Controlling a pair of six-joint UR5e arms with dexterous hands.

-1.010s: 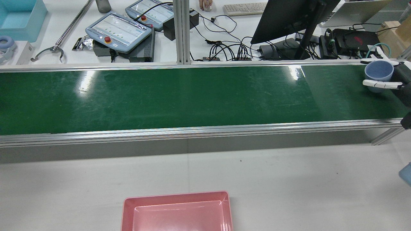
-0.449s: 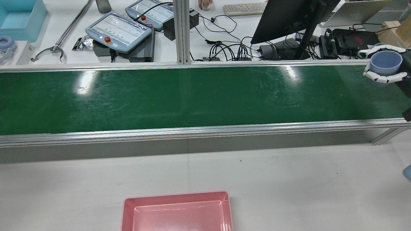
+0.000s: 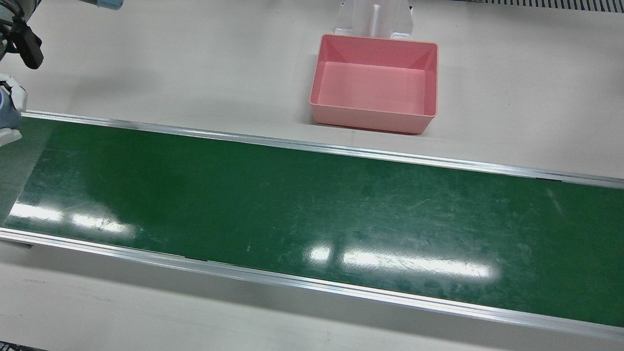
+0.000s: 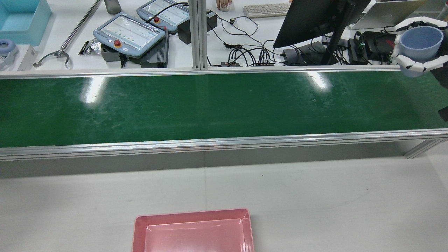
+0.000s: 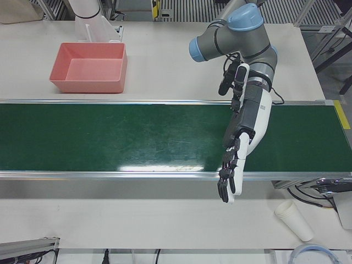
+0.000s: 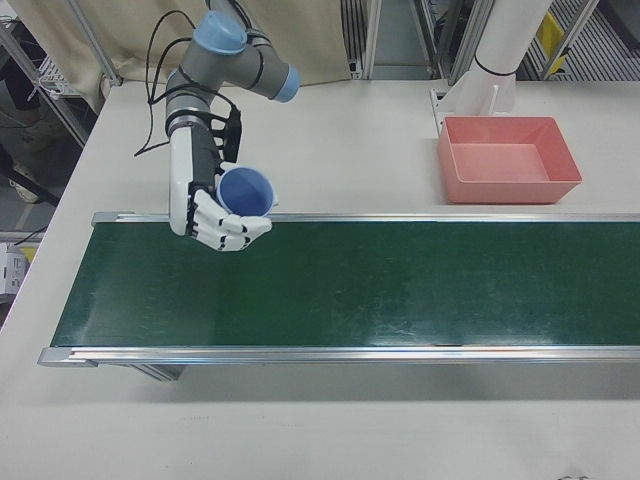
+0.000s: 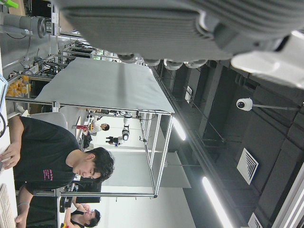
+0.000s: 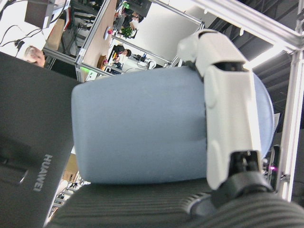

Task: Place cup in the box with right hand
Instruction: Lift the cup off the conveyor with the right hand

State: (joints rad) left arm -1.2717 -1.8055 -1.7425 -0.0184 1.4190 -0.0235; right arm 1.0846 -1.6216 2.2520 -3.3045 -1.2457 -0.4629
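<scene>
My right hand [image 6: 215, 215] is shut on a light blue cup [image 6: 246, 190] and holds it upright, above the end of the green belt [image 6: 350, 285]. The hand [image 4: 416, 63] and cup [image 4: 421, 38] are at the right edge of the rear view. The cup fills the right hand view [image 8: 142, 133], with a white finger [image 8: 230, 118] across it. The pink box [image 3: 370, 119] stands empty on the white table beyond the belt, far from the cup; it also shows in the rear view [image 4: 192, 213]. My left hand [image 5: 231, 176] hangs open and empty over the belt's front rail.
The long green belt [image 3: 312, 209] with metal rails crosses the table. A stack of paper cups [image 5: 294, 220] lies on the table near the left arm. A monitor [image 4: 315, 21] and teach pendants [image 4: 129, 33] stand behind the belt.
My right hand has lifted the blue cup up off the belt. The box has not moved.
</scene>
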